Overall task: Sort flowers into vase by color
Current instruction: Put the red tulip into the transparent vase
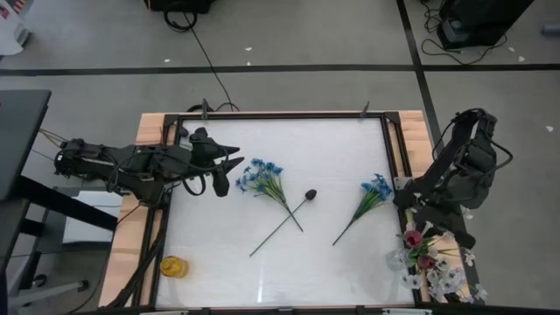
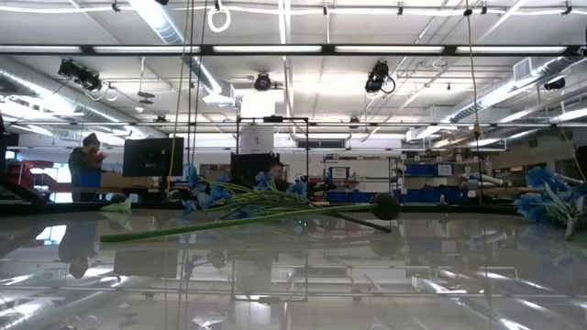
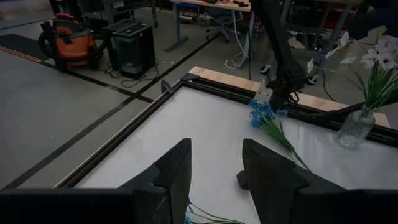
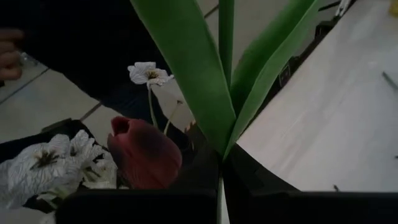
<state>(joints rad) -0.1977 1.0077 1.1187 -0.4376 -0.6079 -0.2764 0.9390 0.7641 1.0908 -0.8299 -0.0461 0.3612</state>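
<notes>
Left fingers: the left gripper [image 1: 234, 164] is seen parted to a middling gap with nothing between the dark fingers [image 3: 175, 173]; it hangs over the white tabletop [image 1: 262, 271] near the far left corner, just beside a blue bunch.
Right fingers: the right gripper [image 4: 219, 163] is closed narrowly on a thin green stem with long flat green leaves [image 4: 186, 56]; it is stationed at the table's right edge, over the vase.
Blue bunch, left: a spray of blue fabric blossoms on a thin green stem [image 1: 262, 179] lies flat, its stem crossing that of the dark bud.
Dark bud: a blackish rounded bud on a long thin green stem [image 1: 310, 194] lies near mid-table, bud end towards the far side.
Blue bunch, right: a second blue-blossom sprig [image 1: 376, 188] lies right of centre, head towards the right arm.
Vase: a ribbed clear glass vase [image 3: 356, 127] at the right edge holds dark red tulip buds [image 4: 142, 152] and white small-blossom sprays [image 4: 46, 158].
Yellow object: a small yellow item [image 1: 173, 267] sits near the front left corner; its nature cannot be told.
Handling, judged: the sprigs are taken to be very light and the stems thin and springy, liable to roll or slip under the pads; blossoms are soft and crushable.
Grasp point, judged: mid-stem, clear of the crossing and below the blossoms, is advised.
</notes>
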